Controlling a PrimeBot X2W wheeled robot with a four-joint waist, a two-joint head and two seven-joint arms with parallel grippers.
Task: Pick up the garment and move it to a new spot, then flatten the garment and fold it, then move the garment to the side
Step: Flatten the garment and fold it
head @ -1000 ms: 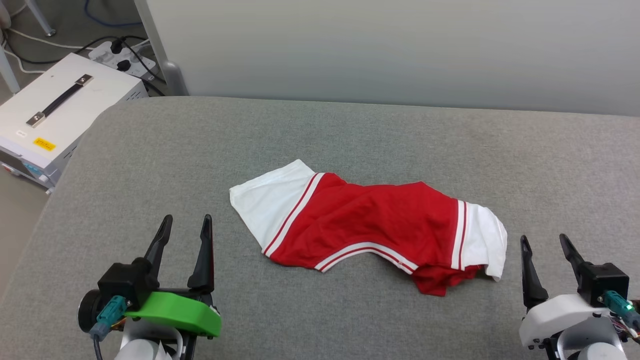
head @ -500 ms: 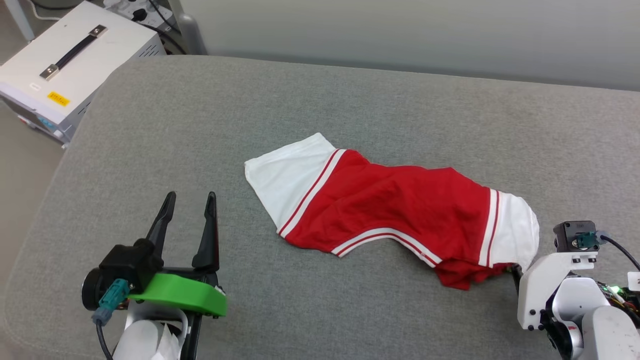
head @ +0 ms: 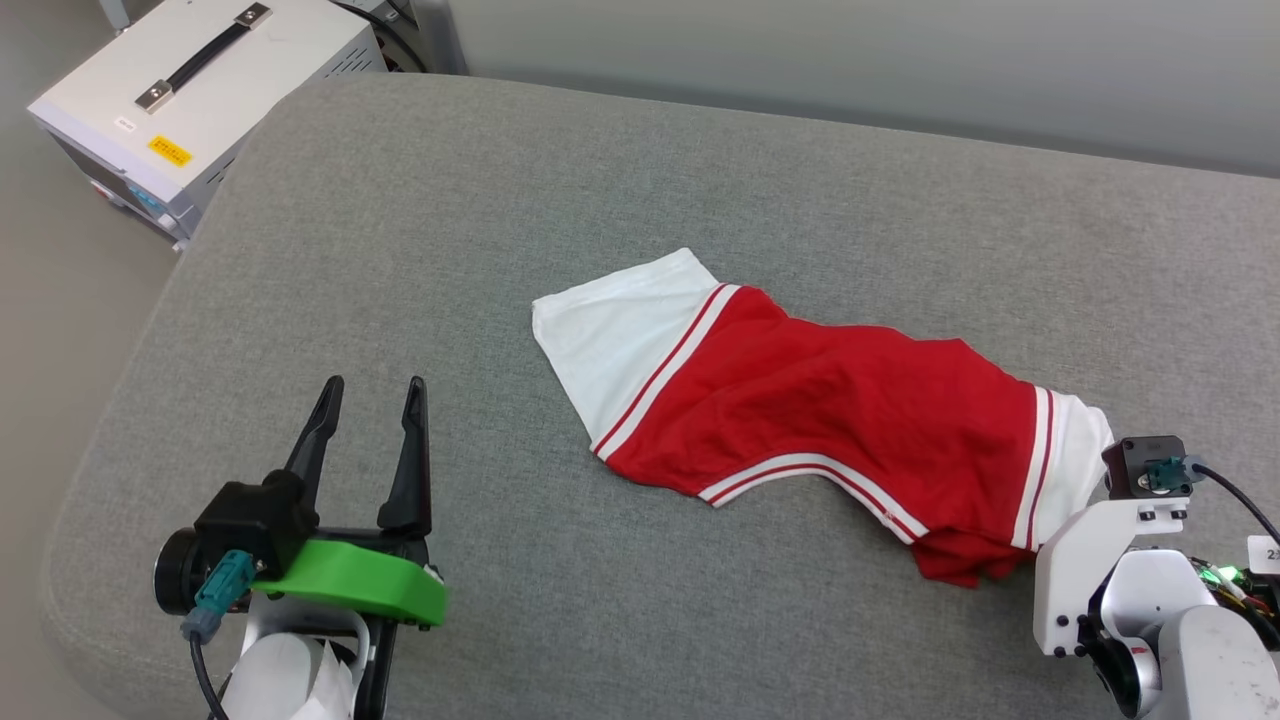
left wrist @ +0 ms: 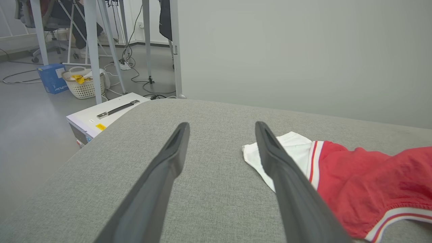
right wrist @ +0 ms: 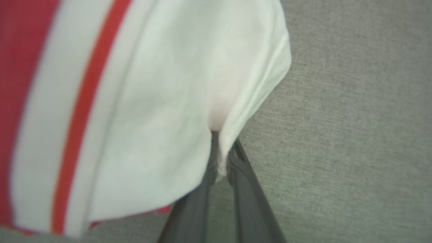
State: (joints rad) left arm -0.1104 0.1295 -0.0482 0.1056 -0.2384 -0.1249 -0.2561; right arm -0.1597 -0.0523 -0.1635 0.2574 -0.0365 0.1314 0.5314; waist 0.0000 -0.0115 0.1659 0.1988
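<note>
Your right gripper (right wrist: 221, 152) has its jaws pinched on the garment (head: 830, 420) at a white sleeve. The garment lies rumpled on the surface (head: 480, 180), well in from the left edge. Your left gripper (head: 374, 384) has its jaws wide and empty.

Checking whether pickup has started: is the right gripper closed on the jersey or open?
Shut on the jersey: the right wrist view shows the right gripper pinching the white sleeve at its edge.

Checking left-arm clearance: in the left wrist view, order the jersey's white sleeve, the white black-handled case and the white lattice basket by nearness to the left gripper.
1. White sleeve of the red jersey, just right of the left gripper.
2. White black-handled case, left, off the grey table.
3. White lattice basket, far left on the floor.
</note>
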